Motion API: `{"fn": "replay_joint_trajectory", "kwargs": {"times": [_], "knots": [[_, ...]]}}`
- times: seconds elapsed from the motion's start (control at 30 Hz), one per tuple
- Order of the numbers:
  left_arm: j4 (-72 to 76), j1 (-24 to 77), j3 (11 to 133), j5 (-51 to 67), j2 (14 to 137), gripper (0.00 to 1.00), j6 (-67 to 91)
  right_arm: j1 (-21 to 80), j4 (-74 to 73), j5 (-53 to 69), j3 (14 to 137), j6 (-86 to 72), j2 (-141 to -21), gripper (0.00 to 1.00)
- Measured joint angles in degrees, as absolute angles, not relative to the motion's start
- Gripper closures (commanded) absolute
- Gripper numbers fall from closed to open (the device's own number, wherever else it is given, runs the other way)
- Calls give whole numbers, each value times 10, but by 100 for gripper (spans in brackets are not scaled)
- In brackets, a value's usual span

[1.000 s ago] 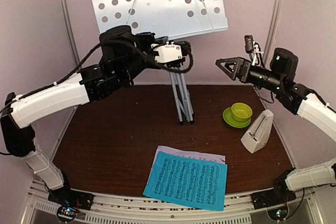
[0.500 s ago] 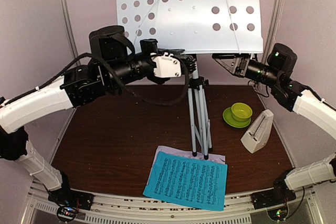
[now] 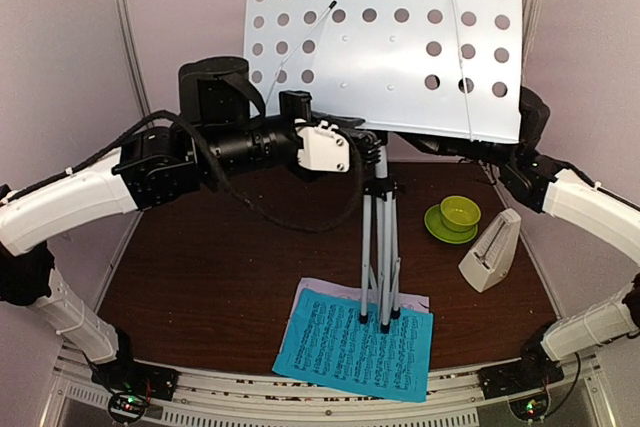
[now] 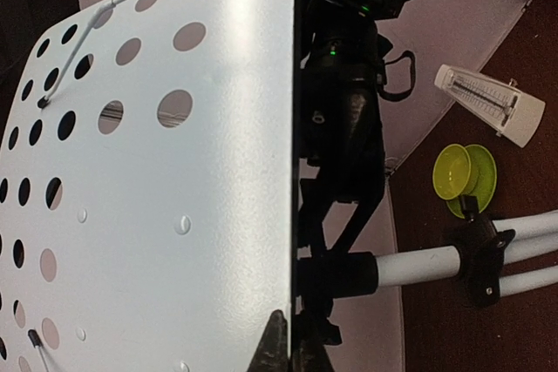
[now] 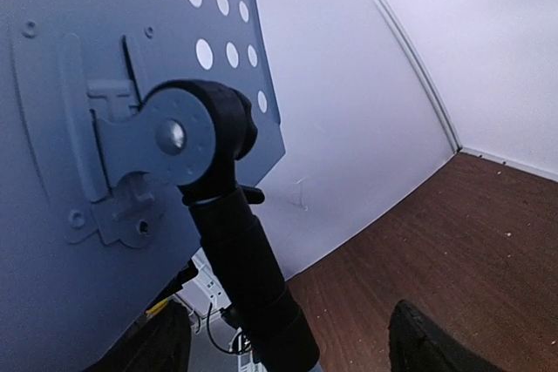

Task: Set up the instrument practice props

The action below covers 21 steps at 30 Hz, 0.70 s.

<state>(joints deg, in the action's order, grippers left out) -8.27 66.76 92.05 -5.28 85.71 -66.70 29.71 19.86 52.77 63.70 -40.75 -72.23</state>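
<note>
Perforated music-stand desk (image 3: 390, 37) sits raised on grey tripod legs (image 3: 378, 247). The feet hang over the cyan music sheet (image 3: 340, 352), with the lilac music sheet (image 3: 318, 288) beneath it. Left gripper (image 4: 290, 348) narrow, pinching the desk's lower edge. Right gripper (image 5: 288, 337) wide, straddling the black post (image 5: 248, 276). Cream metronome (image 3: 490, 252) stands right of the legs, near the lime cup and saucer (image 3: 455, 217).

No word, number or brand can be read in any view. The cyan music sheet (image 3: 353, 345), at six o'clock in the top view, carries rows of dark printed notation too fine to make out. The cream metronome (image 4: 488, 104), at two o'clock in the left wrist view, shows a ladder of scale marks down its face. Any figures beside them are too small to read.
</note>
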Motion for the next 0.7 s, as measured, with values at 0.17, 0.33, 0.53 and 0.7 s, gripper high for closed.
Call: {"fn": "replay_joint_trajectory", "kwargs": {"times": [0.17, 0.33, 0.53, 0.7], "knots": [[-83, 677, 921, -51, 857, 100, -667, 324, 200, 561, 637, -410, -748, 36], [-83, 683, 920, -51, 857, 100, -667, 340, 190, 579, 648, -400, -756, 50], [-80, 684, 920, -51, 855, 100, -668, 350, 156, 586, 682, -371, -764, 65], [-79, 685, 920, -51, 848, 100, -667, 354, 147, 594, 693, -338, -770, 80]]}}
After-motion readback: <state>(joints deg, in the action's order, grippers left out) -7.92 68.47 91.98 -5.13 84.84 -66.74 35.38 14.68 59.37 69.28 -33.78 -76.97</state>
